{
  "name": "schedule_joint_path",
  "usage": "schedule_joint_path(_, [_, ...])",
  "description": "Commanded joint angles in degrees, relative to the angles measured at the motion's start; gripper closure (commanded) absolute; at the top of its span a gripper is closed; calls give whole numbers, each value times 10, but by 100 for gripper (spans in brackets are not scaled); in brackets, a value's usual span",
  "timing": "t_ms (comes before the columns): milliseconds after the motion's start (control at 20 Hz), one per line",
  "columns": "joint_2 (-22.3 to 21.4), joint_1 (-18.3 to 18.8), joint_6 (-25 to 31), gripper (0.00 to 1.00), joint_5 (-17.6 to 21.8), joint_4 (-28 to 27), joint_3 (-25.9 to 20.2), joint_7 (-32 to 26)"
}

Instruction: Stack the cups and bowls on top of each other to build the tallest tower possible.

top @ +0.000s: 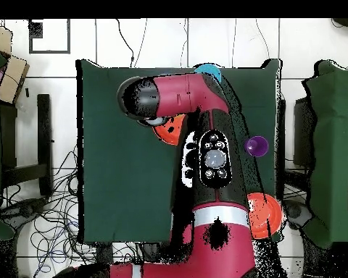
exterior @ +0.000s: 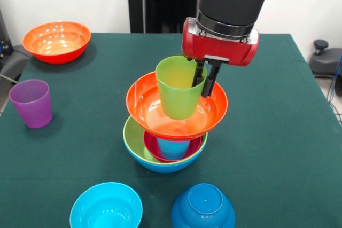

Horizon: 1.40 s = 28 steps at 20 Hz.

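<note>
The tower stands mid-table: a large blue bowl (exterior: pixel 165 167) at the base, a lime green bowl (exterior: pixel 130 140) in it, then a small magenta bowl (exterior: pixel 150 148) holding the light blue cup (exterior: pixel 172 148). A large orange bowl (exterior: pixel 143 108) sits tilted on top. My gripper (exterior: pixel 203 86) comes down from above and is shut on the right wall of the lime green cup (exterior: pixel 175 92), one finger inside and one outside. The cup is upright inside the orange bowl; I cannot tell if it touches the bottom. In the overhead view the arm hides the gripper and most of the tower (top: pixel 166 131).
A purple cup (exterior: pixel 32 103) stands at the left edge, also seen overhead (top: pixel 257 146). A second orange bowl (exterior: pixel 56 41) sits at the far left corner. A cyan bowl (exterior: pixel 106 207) and an upturned dark blue bowl (exterior: pixel 203 207) lie near the front edge.
</note>
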<state>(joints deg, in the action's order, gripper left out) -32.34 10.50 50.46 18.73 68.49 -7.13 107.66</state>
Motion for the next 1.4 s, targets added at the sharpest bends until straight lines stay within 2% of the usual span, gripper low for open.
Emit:
schedule_joint_path(50, [29,2,-5,100,9,22,-15,10])
schedule_joint_path(200, [28,2,-7,100,9,24,-15,9])
schedule_joint_path(250, [28,2,-8,0,9,25,-16,9])
schedule_joint_path(1150, [26,1,-7,0,5,33,-14,15])
schedule_joint_path(1300, [-13,10,49,0,-18,45,-24,-11])
schedule_joint_path(1400, [-17,12,61,0,-20,40,-26,-21])
